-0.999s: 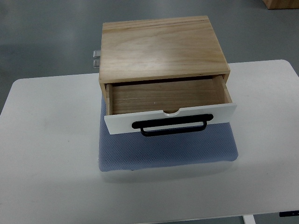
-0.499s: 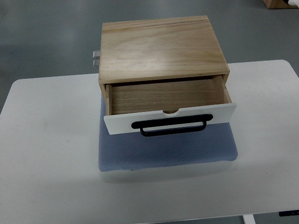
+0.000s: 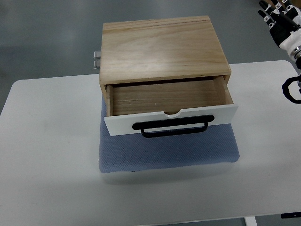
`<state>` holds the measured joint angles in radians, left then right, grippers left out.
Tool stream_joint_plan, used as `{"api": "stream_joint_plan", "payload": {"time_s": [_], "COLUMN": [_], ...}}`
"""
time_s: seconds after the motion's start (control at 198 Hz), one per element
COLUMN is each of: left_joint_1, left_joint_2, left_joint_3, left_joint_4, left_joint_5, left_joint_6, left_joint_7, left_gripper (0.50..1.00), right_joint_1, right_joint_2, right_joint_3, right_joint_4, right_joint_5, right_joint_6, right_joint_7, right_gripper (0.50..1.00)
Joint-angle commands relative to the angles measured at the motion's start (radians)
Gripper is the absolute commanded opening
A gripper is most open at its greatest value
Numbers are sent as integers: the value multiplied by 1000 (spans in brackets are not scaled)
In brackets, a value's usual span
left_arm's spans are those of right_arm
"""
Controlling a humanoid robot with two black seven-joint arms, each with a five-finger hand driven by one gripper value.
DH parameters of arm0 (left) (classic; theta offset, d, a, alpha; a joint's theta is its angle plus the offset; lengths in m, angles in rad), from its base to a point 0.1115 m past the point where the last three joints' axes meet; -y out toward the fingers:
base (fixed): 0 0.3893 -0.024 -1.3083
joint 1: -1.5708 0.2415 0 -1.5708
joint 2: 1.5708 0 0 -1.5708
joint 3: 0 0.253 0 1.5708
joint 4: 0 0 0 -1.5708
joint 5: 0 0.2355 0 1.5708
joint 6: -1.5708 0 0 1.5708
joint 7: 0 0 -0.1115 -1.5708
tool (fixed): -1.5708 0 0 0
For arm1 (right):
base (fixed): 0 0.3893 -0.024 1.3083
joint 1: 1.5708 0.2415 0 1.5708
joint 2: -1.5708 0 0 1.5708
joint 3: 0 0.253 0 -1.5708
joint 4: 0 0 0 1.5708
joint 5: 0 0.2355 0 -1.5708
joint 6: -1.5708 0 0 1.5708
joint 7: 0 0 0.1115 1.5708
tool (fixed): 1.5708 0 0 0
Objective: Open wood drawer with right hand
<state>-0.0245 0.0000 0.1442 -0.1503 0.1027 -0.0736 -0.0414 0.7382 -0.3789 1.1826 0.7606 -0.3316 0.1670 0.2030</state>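
While the right hand (image 3: 281, 21) shows only at the upper right corner of the top view, its fingers (image 3: 269, 16) look spread and grasp nothing; it sits high, out past the far right corner of the white table (image 3: 47, 150), touching none of the things on it. Part of a dark cable or wrist loop (image 3: 291, 89) hangs at the right edge below it. Left arm: not seen anywhere.

From that hand the wood drawer (image 3: 169, 101) lies down and to the left, well apart. The drawer is pulled out from its wooden box (image 3: 162, 47) toward the robot's side, its inside bare as far as can be seen. White front panel (image 3: 120, 125) faces the robot, tilted slightly so the right end sits a little farther from the robot than the left. The black handle (image 3: 175, 127) runs along that panel, long axis left to right across the view, roughly centred. Box and drawer rest on a blue-grey mat (image 3: 164, 155) on the table. A small metal fitting (image 3: 96, 59) pokes out behind the box on its left side.

Judgement: drawer reads as already open, a good part of its depth out. If any more pull is wanted, the right hand is the only one on offer, and it must travel left and toward the robot to reach the handle's bar from above.
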Motion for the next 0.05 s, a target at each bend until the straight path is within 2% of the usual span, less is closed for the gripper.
{"api": "stream_joint_plan", "payload": {"time_s": [0.0,0.045], "left_joint_1": [0,0], "left_joint_2": [0,0], "left_joint_3": [0,0], "left_joint_4": [0,0], "left_joint_5": [0,0], "left_joint_6": [0,0], "left_joint_7": [0,0], "left_gripper": [1000,1000], "right_joint_1": [-11,-13], "right_joint_2": [2,3], "right_joint_3": [-21,-31], "right_joint_4": [-4,-4], "right_joint_5": [0,0], "right_joint_6": [2,6], "right_joint_7": [-1,-1], "right_gripper": [936,936]}}
